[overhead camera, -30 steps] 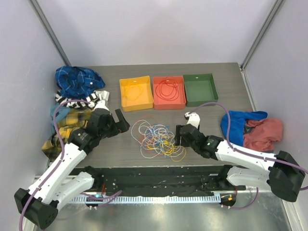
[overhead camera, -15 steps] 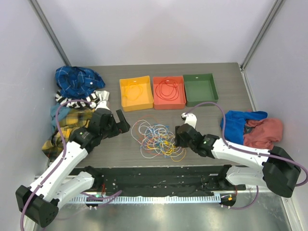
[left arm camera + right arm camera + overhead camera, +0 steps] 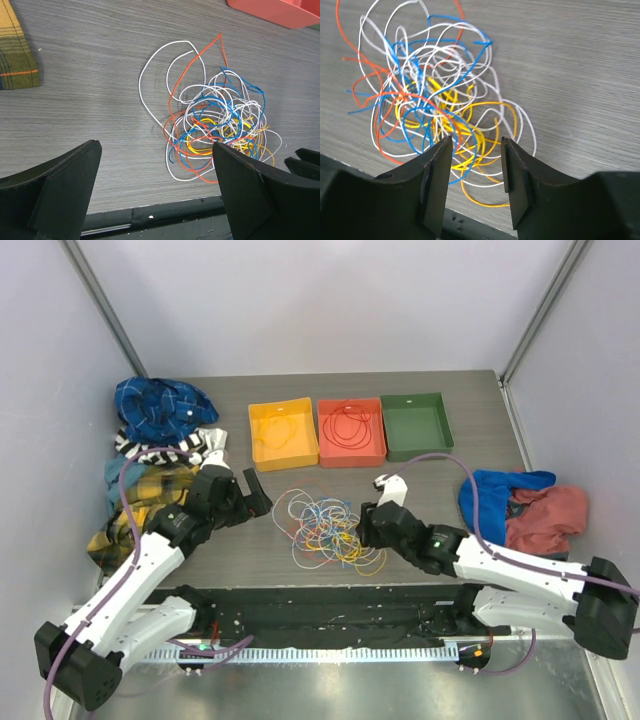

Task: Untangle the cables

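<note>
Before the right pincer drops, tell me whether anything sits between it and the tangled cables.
Nothing visible does. The right pincer hangs open at the edge of the tangled cables, which show straight through its gap with no other thing in between.
</note>
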`<state>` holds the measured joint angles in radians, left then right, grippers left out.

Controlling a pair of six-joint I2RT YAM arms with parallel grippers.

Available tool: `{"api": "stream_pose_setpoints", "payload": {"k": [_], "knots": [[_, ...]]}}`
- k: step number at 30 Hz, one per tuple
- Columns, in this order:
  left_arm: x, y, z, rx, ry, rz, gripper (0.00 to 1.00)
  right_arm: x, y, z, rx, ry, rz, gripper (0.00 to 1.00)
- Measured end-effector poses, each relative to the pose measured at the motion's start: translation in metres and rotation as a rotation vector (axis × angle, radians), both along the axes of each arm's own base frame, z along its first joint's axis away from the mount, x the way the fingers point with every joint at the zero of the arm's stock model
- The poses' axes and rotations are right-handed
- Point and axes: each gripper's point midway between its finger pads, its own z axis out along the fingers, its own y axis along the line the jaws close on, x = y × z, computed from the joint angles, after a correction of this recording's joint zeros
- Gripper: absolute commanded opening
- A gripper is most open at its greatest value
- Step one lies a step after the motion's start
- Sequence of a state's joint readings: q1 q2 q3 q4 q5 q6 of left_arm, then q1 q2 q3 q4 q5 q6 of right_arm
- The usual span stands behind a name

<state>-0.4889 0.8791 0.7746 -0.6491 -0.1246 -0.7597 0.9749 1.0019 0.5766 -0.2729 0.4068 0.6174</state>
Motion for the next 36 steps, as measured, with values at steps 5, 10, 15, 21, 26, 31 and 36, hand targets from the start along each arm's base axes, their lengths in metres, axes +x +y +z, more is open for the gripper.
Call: {"api": "stream_pose_setpoints", "payload": {"k": [5,10,15,21,26,31,36], "knots": [[0.001,-0.005,-0.005,-0.011,0.022,-0.006,1.00,-0.005,0.020,-0.017,-0.067,0.038,0.066,0.49],[0.001,-0.005,-0.005,-0.018,0.026,-0.003,1.00,-0.008,0.028,-0.037,-0.104,0.083,0.095,0.49],[-0.001,-0.004,-0.007,-0.019,0.026,-0.004,1.00,-0.006,0.039,-0.028,-0.065,0.060,0.111,0.49],[-0.001,-0.004,-0.006,-0.019,0.025,-0.003,1.00,-0.006,0.058,0.000,-0.012,0.010,0.147,0.49],[-0.002,-0.004,-0.009,-0.017,0.031,-0.003,1.00,-0.007,0.073,0.014,0.013,-0.010,0.174,0.48],[-0.005,-0.004,-0.012,-0.018,0.039,-0.004,0.99,-0.005,0.080,-0.021,-0.088,0.055,0.178,0.15],[-0.007,-0.005,-0.013,-0.028,0.042,-0.011,0.98,-0.008,0.065,-0.051,-0.207,0.105,0.159,0.01]]}}
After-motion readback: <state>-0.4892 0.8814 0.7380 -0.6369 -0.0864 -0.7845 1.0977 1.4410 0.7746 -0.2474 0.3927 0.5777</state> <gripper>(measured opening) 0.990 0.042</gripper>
